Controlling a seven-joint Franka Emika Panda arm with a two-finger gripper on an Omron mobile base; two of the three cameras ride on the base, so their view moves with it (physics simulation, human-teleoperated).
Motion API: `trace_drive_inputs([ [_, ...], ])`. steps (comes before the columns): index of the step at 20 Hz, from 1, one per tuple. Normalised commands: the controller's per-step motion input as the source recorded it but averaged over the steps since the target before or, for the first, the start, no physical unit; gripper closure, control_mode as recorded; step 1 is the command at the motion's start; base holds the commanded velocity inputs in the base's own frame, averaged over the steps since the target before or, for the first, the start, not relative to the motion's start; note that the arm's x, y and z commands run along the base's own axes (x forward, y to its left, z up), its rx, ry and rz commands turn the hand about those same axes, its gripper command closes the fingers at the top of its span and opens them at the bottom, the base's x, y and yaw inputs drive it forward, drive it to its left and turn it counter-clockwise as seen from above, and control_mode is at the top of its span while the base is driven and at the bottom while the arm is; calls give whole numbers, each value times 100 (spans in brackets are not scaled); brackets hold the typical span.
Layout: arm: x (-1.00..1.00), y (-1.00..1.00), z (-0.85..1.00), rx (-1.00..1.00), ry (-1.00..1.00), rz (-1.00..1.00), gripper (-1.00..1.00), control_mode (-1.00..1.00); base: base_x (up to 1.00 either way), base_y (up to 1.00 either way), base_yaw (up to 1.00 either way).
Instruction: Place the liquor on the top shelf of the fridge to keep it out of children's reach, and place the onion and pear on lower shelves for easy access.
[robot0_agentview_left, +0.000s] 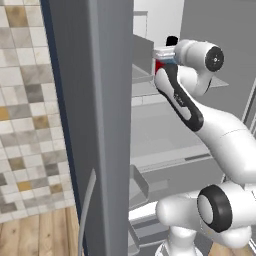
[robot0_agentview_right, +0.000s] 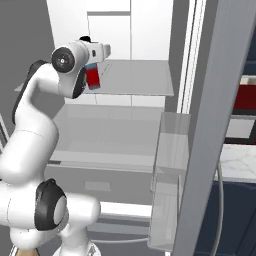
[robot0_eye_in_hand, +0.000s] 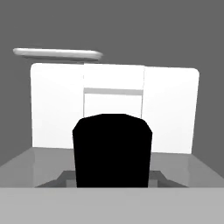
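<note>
Two base views with gripper (robot0_agentview_right: 93, 70) clamped on the liquor (robot0_agentview_right: 93, 77); hand view, black cap (robot0_eye_in_hand: 112, 151) alone.

Base views flank arm, facing fridge (robot0_agentview_right: 150, 40), hand view close

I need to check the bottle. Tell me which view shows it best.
The right base view: the liquor shows its red label and blue shoulder, held over the top shelf. The left base view shows a red sliver and the cap. The hand view shows the black cap.
</note>
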Motion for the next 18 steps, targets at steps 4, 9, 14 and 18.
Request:
trace_drive_inputs([
  [4, 77, 0, 0, 0, 15, 1, 100, -100, 0, 0, 0],
  [9, 56, 0, -30, 0, 7, 1, 100, -100, 0, 0, 0],
  [14, 32, 0, -56, 0, -3, 1, 100, -100, 0, 0, 0],
  [18, 19, 0, -49, 0, -17, 2, 100, -100, 0, 0, 0],
])
